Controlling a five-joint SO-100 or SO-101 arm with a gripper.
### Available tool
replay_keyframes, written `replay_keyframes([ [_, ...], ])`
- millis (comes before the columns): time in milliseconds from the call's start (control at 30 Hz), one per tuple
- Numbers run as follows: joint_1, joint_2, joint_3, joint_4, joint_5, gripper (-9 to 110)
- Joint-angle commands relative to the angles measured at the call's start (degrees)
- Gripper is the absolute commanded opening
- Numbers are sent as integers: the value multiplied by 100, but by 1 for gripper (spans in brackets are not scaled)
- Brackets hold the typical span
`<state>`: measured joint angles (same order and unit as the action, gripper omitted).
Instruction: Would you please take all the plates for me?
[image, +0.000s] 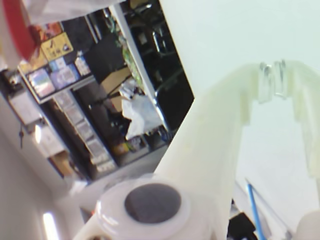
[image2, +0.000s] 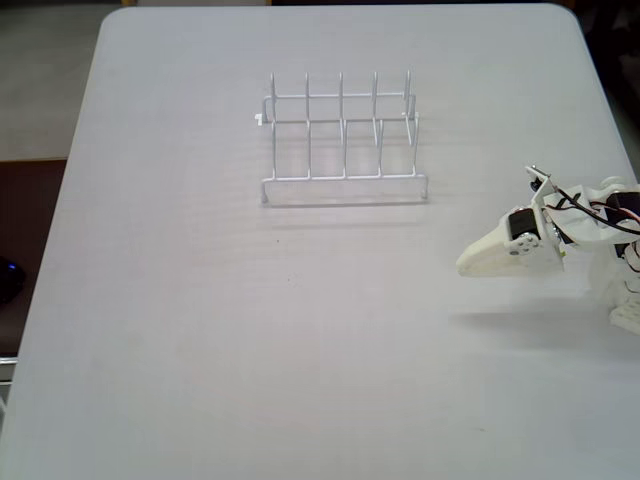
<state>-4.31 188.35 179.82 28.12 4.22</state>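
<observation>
one wire rack, one table, one tool

Wire rack sole obstacle on table.

We see our gripper at the table's right edge, fingers drawn together and holding nothing. The white wire rack stands up and to the left of it, well apart, its slots bare.
</observation>
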Motion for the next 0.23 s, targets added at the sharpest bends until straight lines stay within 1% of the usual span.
replay_keyframes([
  [0, 53, 114, -18, 185, 167, 0],
  [200, 35, 114, -9, 536, 316, 0],
])
